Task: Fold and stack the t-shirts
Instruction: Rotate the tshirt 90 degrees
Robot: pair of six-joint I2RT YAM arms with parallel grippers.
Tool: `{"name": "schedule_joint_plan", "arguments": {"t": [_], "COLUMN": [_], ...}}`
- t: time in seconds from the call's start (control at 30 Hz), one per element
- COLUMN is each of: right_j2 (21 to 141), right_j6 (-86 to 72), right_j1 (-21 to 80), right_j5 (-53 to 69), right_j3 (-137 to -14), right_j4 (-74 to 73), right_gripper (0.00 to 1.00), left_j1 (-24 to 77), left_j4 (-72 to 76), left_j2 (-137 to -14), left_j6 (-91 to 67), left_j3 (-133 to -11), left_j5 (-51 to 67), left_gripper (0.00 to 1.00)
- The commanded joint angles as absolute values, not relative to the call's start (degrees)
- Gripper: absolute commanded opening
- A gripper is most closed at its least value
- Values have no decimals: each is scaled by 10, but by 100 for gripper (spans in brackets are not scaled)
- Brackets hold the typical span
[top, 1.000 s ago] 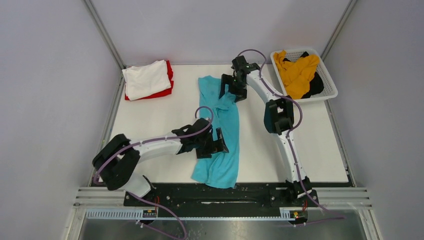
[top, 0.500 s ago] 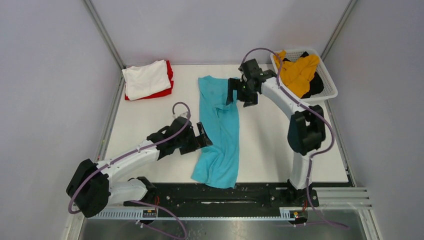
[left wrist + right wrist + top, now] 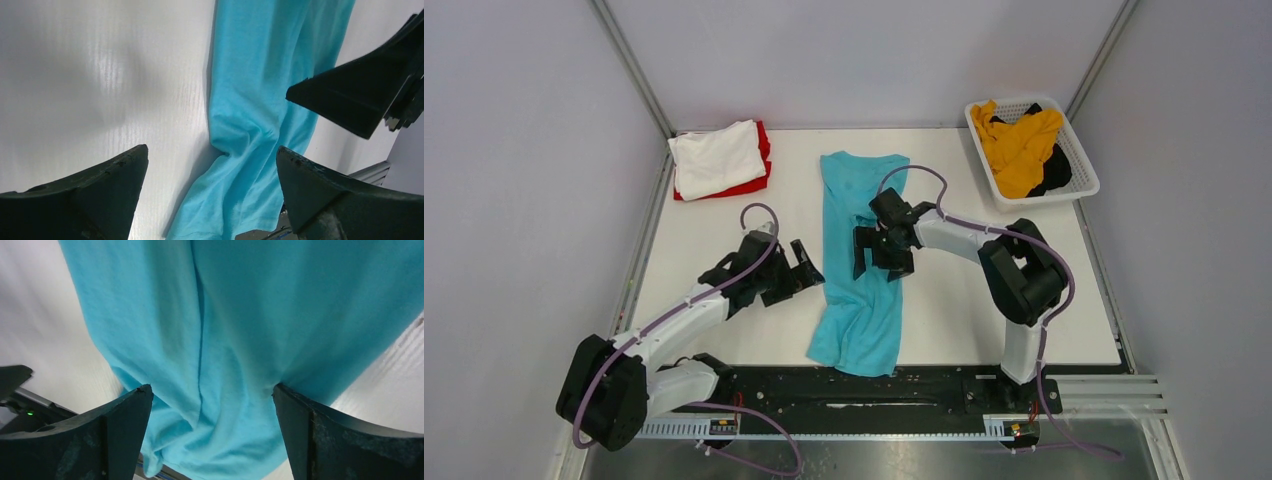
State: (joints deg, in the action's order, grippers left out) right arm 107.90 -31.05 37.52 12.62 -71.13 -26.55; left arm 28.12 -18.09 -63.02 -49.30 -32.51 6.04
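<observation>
The teal t-shirt [image 3: 864, 230] lies in the middle of the table [image 3: 944, 320] as a long narrow strip, its far end flat and its near end rumpled close to the table's near edge. The left gripper [image 3: 807, 272] has its jaws spread wide over bare table just beside the shirt's left edge, and it holds nothing. The right gripper [image 3: 879, 258] is also spread open above the middle of the strip, with cloth filling the space under its fingers. I cannot tell if it touches the cloth. The main risk, in my judgement, is a pinch that takes only the upper layer, so that the lengthwise fold opens when the cloth is lifted. If the two arms pull unevenly, the strip can twist, and the rumpled near end could be dragged over the edge. The grippers are near each other, so closing in on the same place could make them collide. The white t-shirt [image 3: 716, 157] lies folded on the red t-shirt [image 3: 764, 165] at the far left corner, well apart. The mustard yellow t-shirt [image 3: 1021, 150] and the black t-shirt [image 3: 1056, 172] wait in the white basket [image 3: 1079, 150] at the far right. Nothing lies between strip and stack except the left arm itself.
</observation>
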Motion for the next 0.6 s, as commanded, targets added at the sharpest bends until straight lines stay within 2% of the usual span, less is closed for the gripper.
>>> {"name": "schedule_joint_plan", "arguments": {"t": [0.0, 0.3, 0.43, 0.57], "right_j2": [1117, 1159, 1106, 1002], "right_j6": [-339, -333, -304, -288], "right_j1": [369, 320, 321, 322], "right_j5": [109, 109, 129, 118], "right_j3": [-747, -839, -839, -745], "right_j4": [-226, -258, -264, -240], "right_gripper": [100, 99, 99, 99], "left_j1": [277, 276, 281, 337], "left_j4": [-135, -116, -103, -116], "left_j2": [-638, -654, -646, -630], "left_j6": [-470, -464, -468, -478], "left_j3": [-317, -306, -279, -262], "left_j5": [95, 143, 197, 198], "left_gripper": [99, 97, 94, 92]}}
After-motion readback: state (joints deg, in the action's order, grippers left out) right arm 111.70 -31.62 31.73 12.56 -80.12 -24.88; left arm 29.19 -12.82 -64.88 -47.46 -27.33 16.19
